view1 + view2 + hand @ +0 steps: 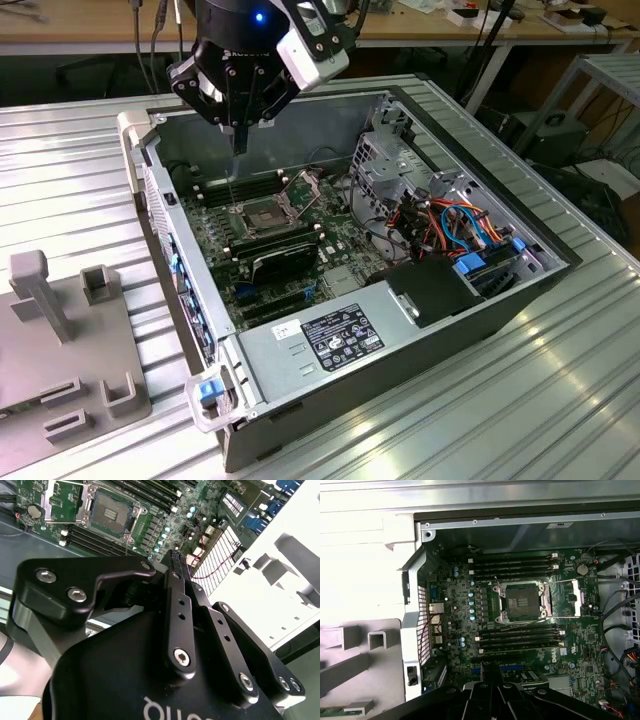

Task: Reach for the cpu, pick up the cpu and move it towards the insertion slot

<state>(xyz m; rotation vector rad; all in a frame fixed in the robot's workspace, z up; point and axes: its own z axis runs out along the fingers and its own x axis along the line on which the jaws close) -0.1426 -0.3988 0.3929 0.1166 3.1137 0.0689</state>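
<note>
**A:** Where's the gripper (238, 140)?

**B:** It hangs over the open computer case (330, 130), pointing down. Its fingers are drawn together, and I cannot tell whether anything is pinched between them.

**A:** And the insertion slot (262, 214)?

**B:** It's on the green board (212, 238) inside the case. In the exterior view it sits about 6 o'clock from the gripper, apart from it. Its metal lid (303, 187) stands tilted open at the slot's 2 o'clock, leaving the dark centre bare.

**A:** What's around it?

**B:** Long black memory slots (517, 565) flank it on two sides. A grey fixture (60, 340) sits on the desk (560, 400), about 8 o'clock from the case.
</note>
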